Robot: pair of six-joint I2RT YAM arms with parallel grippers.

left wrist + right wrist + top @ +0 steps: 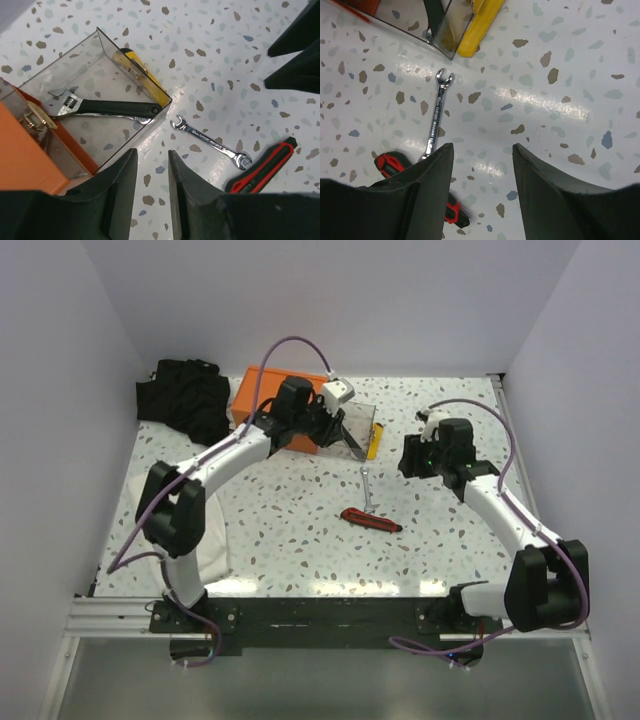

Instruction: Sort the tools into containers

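A clear drawer tray [357, 418] stands next to the orange box [262, 398]. In the left wrist view the tray [131, 64] holds a dark-handled adjustable wrench [107, 107] lying over a silver wrench. The yellow utility knife [373, 445] lies outside against the tray's far wall [481, 24]. A silver wrench [368, 488] and the red-and-black knife [371, 520] lie on the table. My left gripper [151, 152] hovers over the tray's near corner, jaws narrowly apart and empty. My right gripper [482, 146] is open and empty, above the table right of the wrench [436, 117].
A black cloth bundle [185, 395] lies at the back left beside the orange box. A white cloth [218, 540] lies by the left arm's base. Walls close in the table on the left, back and right.
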